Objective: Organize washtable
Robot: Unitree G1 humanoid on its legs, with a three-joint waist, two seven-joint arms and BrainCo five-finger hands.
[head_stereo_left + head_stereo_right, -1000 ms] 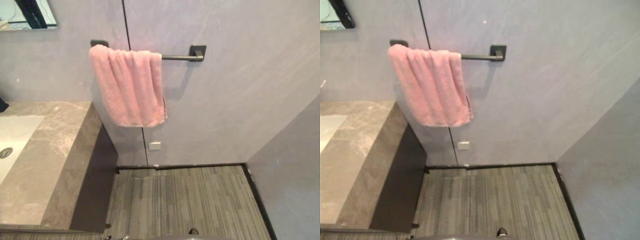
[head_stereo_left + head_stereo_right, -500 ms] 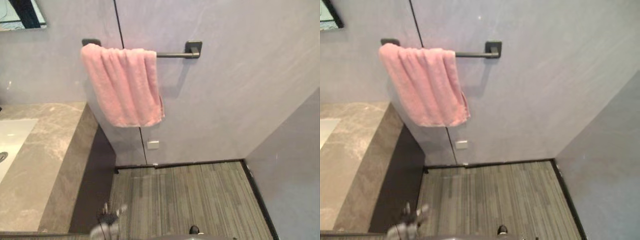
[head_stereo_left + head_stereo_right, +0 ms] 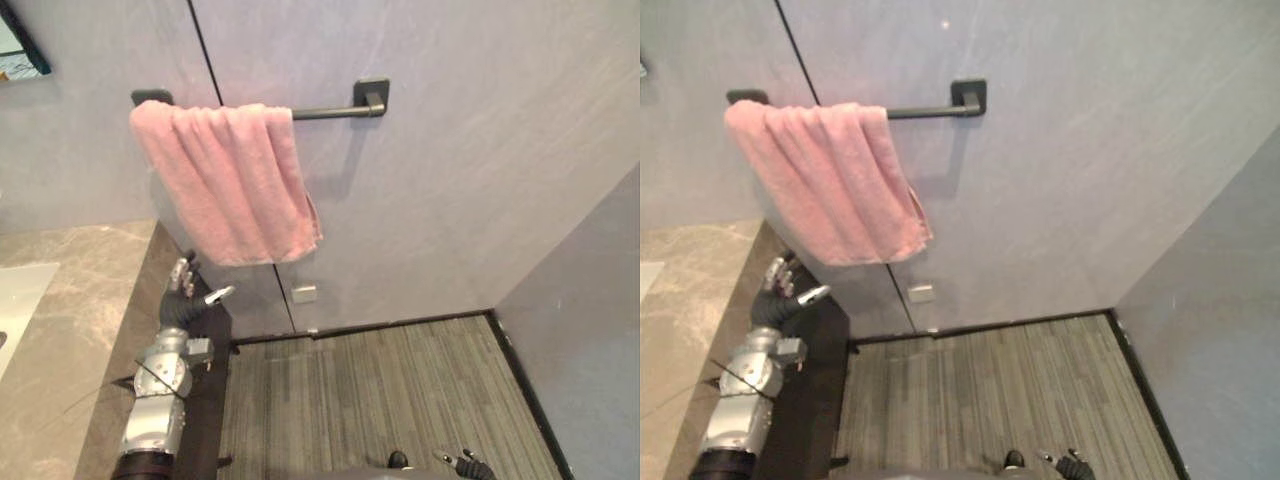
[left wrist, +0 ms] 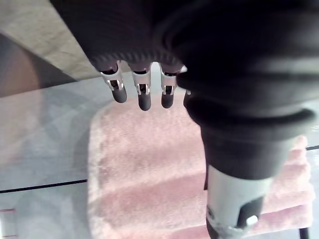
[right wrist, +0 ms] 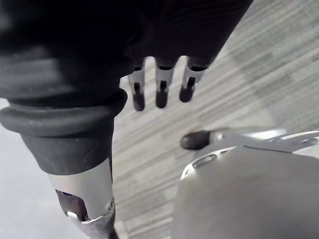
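Left hand [image 3: 187, 300] risen from bottom edge toward pink towel [image 3: 230, 180]; fingers loosely spread, empty, just under hem at 8 o'clock. Pink towel bunched on bar [image 3: 335, 110], 11 o'clock, untouched. Right hand [image 5: 160, 94] slack-fingered, 5 o'clock. Washtable [image 3: 70, 310] at 9 o'clock; tidying seems barely begun.

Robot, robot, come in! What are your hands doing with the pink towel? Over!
Left robot hand open, raised just below pink towel, not touching. Right robot hand open, low over floor. Towel draped on wall bar. Nothing in the way.

Pink towel [image 3: 230, 180], dark rail [image 3: 325, 111], grey-striped floor [image 3: 380, 390], brown-veined marble counter [image 3: 60, 300].
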